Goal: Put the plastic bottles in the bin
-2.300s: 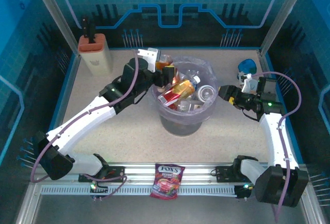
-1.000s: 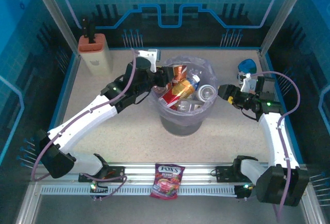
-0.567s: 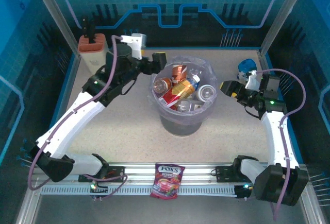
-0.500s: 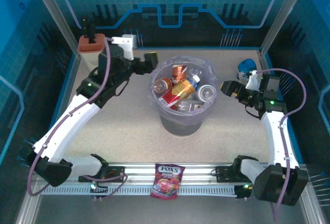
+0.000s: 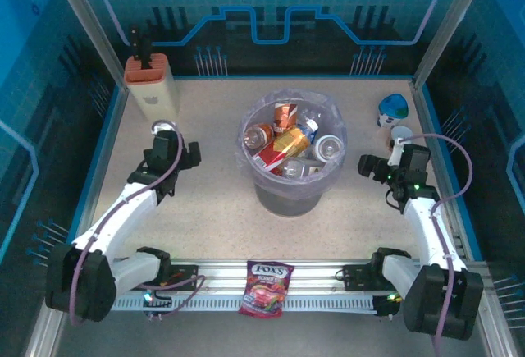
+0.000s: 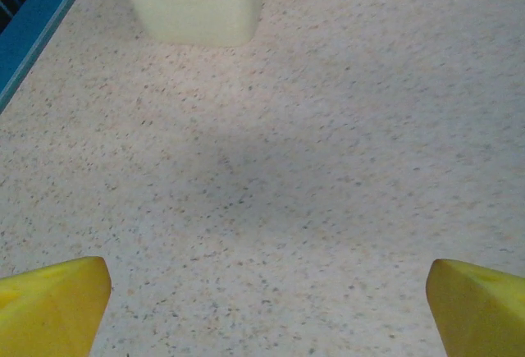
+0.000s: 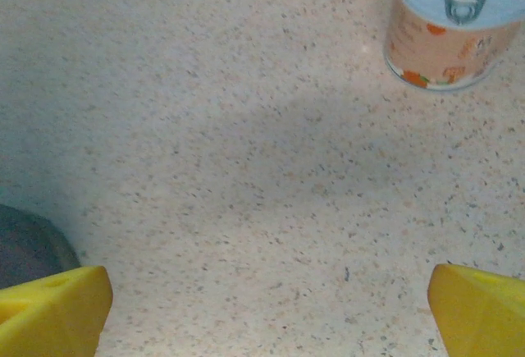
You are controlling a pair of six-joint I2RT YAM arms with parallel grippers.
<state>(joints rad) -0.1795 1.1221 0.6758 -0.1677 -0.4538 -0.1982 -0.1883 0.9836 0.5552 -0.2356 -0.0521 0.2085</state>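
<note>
The grey bin (image 5: pixel 287 197) with its purplish liner stands mid-table. Inside it lie several plastic bottles (image 5: pixel 285 140), red, orange and clear. My left gripper (image 5: pixel 182 157) sits low over bare table left of the bin, open and holding nothing. Its yellow fingertips (image 6: pixel 49 304) stand wide apart at the bottom corners of the left wrist view. My right gripper (image 5: pixel 366 166) rests low to the right of the bin, also open with nothing in it. Its fingertips (image 7: pixel 480 308) are spread wide, and the bin's dark wall (image 7: pixel 25 250) shows at the left edge.
A beige block with an orange top (image 5: pixel 151 84) (image 6: pixel 193 0) stands back left, ahead of the left gripper. A blue cup (image 5: pixel 394 106) and a pull-tab can (image 5: pixel 400 135) (image 7: pixel 447 29) stand back right. A red FOX'S bag (image 5: pixel 267 286) lies on the front rail.
My left arm has pulled away from the bin's rim and folded down to the left. The bottle it carried now lies in the bin. My right arm drew back a little.
</note>
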